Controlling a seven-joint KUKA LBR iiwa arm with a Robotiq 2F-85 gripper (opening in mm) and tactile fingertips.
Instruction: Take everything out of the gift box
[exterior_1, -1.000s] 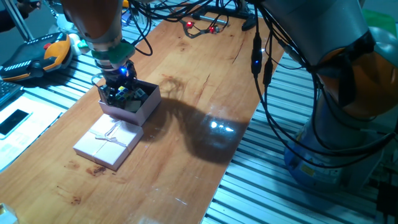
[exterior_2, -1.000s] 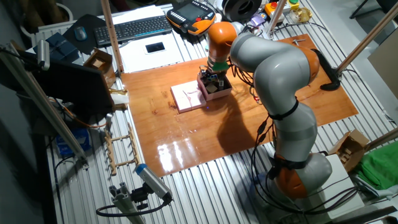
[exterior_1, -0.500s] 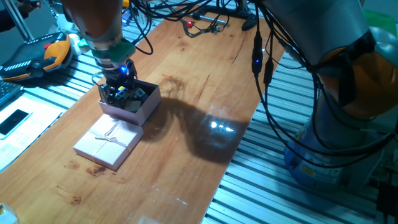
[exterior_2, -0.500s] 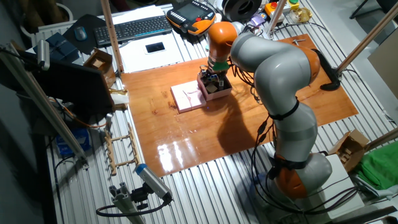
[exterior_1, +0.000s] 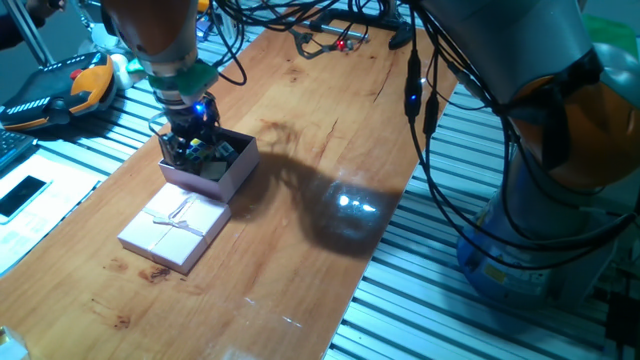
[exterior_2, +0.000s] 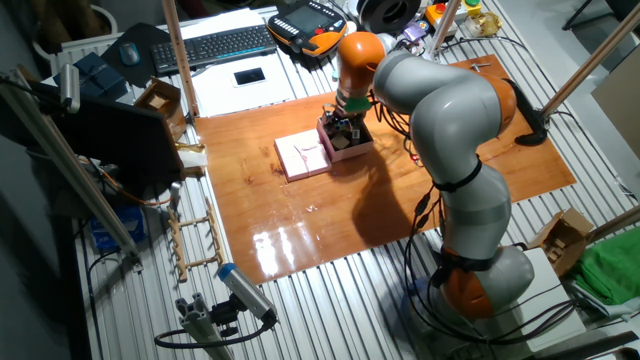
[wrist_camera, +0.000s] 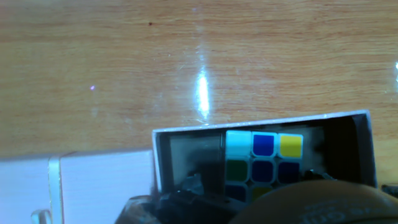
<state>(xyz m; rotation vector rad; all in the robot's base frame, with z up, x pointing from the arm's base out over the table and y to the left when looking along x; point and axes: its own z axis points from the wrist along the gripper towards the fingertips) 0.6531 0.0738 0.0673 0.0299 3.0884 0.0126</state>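
The pale pink gift box (exterior_1: 238, 168) stands open on the wooden table, and its dark lining shows in the hand view (wrist_camera: 186, 155). The gripper (exterior_1: 190, 150) reaches down into the box (exterior_2: 352, 150) from above. Its fingers are sunk among the contents, so their spacing does not show. The multicoloured puzzle cube (wrist_camera: 263, 163) lies inside the box right under the hand, and a bit of its colour shows beside the fingers (exterior_1: 207, 150). The ribboned pink lid (exterior_1: 174, 228) lies flat next to the box, toward the table's near-left edge. A plain beige block is also visible in the box.
An orange teach pendant (exterior_1: 72, 84) and a phone (exterior_1: 20, 195) lie off the table's left side. Cables (exterior_1: 322, 40) trail over the far end. A keyboard (exterior_2: 215, 44) sits behind the table. The arm's base (exterior_2: 478, 270) stands at the table's right edge.
The hand has risen very slightly at the box. Box and lid have not moved.
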